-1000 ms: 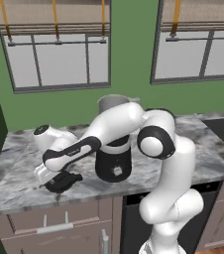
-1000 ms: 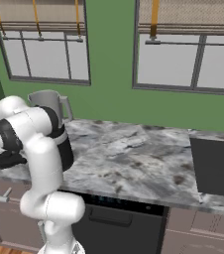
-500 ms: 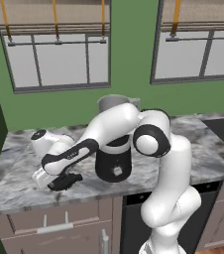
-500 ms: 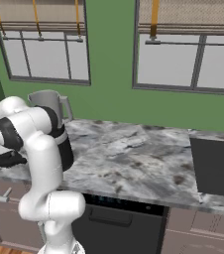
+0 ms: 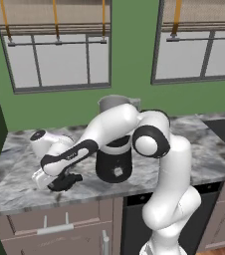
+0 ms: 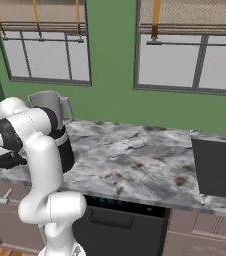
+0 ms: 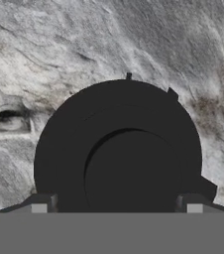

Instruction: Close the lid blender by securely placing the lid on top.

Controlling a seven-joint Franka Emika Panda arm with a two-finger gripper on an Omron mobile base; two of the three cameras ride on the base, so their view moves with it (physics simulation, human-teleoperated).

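The arm has sunk lower over the lid (image 7: 119,158), which lies on the surface (image 5: 15,174) left of the blender (image 5: 113,149). Jaws open, straddling it: centre on the knob before closing.

Arm: white, reaching from lower right down and left across the blender (image 5: 115,159).
Tool (image 5: 64,183): low over the marble worktop (image 5: 15,179), at the black lid (image 5: 70,180); finger spread unclear.
Blender: black base with white mark, grey jar open on top, just right of the lid.
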